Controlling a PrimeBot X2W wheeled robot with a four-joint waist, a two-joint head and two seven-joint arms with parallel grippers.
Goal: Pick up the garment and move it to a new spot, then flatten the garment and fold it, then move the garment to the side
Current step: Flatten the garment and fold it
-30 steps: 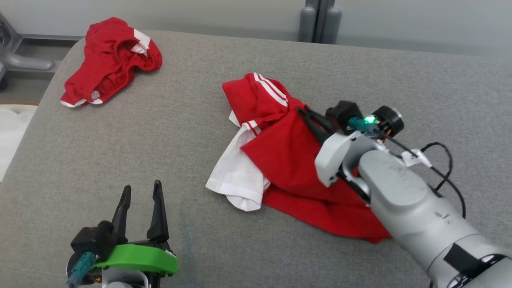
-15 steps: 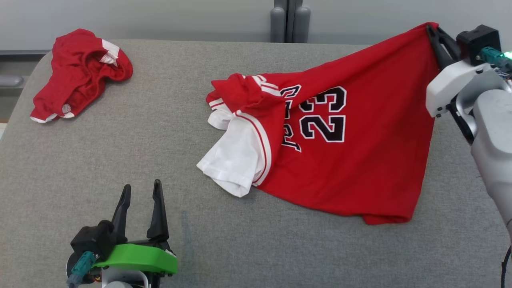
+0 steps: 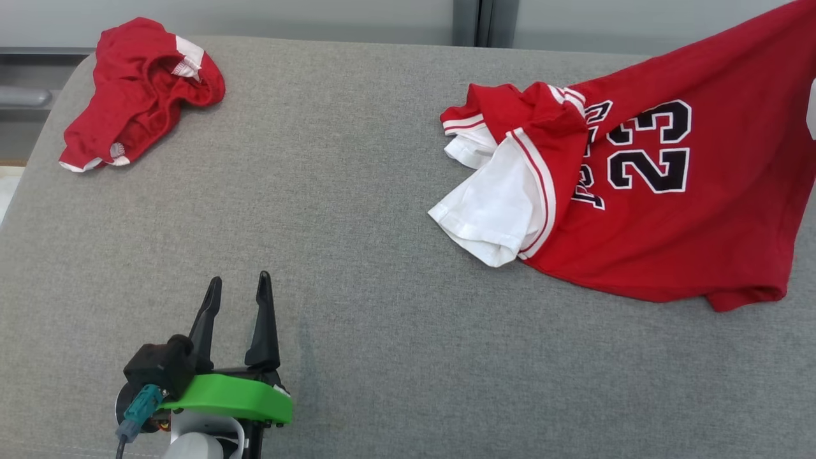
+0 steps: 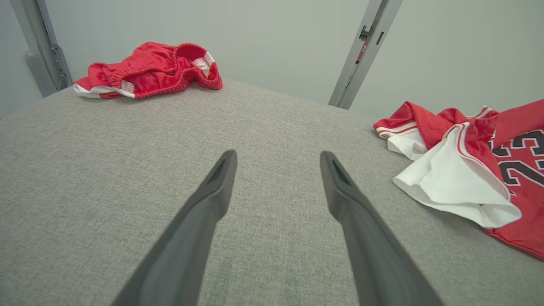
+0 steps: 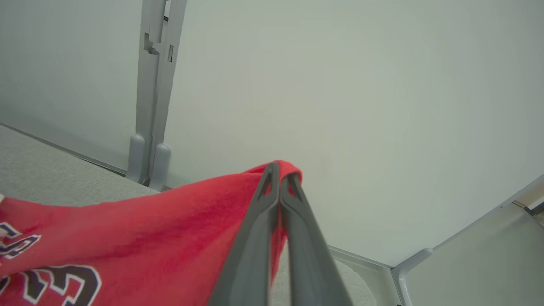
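Red jersey, crumpled white sleeve, woven grey surface

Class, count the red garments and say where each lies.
2. A bunched red garment lies at the far left corner of the grey surface; the red jersey numbered 23 is at the right, one corner lifted in the shut right pincer. None seems hidden.

Red shorts: crumpled heap, white trim showing at hem and inside waistband, lying at far left corner of grey fabric surface. Surface: flat, corner rounded beside shorts. Pale wall behind surface. Grey vertical post against wall, two rounded feet at base. Grey metal bar beyond left edge.
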